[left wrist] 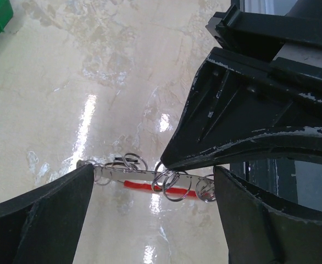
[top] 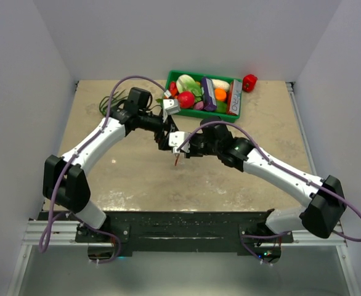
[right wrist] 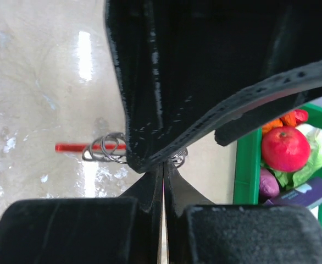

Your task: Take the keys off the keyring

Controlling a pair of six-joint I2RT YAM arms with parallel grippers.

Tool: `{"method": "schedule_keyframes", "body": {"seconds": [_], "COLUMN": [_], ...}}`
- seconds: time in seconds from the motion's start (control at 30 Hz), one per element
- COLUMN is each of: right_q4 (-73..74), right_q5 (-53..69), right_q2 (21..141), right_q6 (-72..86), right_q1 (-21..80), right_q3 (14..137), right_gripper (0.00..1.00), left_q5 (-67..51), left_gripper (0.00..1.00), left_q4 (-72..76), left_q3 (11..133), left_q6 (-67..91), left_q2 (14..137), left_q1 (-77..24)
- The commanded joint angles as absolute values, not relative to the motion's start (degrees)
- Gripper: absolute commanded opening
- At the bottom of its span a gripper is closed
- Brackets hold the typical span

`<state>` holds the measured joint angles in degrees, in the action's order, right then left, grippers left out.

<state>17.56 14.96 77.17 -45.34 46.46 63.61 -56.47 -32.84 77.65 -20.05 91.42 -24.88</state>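
Both arms reach in from the bottom of the top view and meet at mid-frame over the counter (top: 125, 179). The right fingers (right wrist: 150, 190) are clenched, tips pressed together on the keyring (left wrist: 169, 184). It is a cluster of thin silvery loops, low and centre in the left wrist view, with its red tag (left wrist: 139, 185) lying along beneath. This pinch looks meant to steady the bunch and present it sideways, so the other arm can work a key off.

The left fingers (left wrist: 51, 209) are released and spread wide, one on each side of the bunch, grasping nothing. One of the keys (left wrist: 117, 171) is, I think, the slim silvery strip crossing the loops, though I cannot tell the keys apart. The bunch clears the counter.

Farthest off, at the top of the top view, sits a green bin (top: 217, 115) of toy produce, with a red pepper (top: 249, 82) just beside it.
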Motion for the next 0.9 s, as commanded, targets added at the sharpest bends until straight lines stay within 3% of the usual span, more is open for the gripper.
{"method": "schedule_keyframes", "body": {"seconds": [0.0,0.5,0.87], "right_q4": [10.81,10.11,8.53], "right_q5": [10.82,11.43,12.65], "right_q2": [77.78,79.72,78.58], "right_q6": [-41.49,-32.70,-29.44], "right_q1": [46.85,46.85,45.44], "right_q3": [64.33,67.67,67.24], "right_gripper": [0.00,0.00,0.00], "left_q5": [-53.97,-47.12,-40.52], "left_gripper": [0.94,0.96,0.98], "left_q4": [-30.51,-27.78,-19.17], "left_q3": [78.58,78.23,74.45], "left_q6": [-16.71,-16.08,-12.22], "left_q2": [87.37,86.84,79.11], "left_q1": [-25.31,-27.42,-28.21]}}
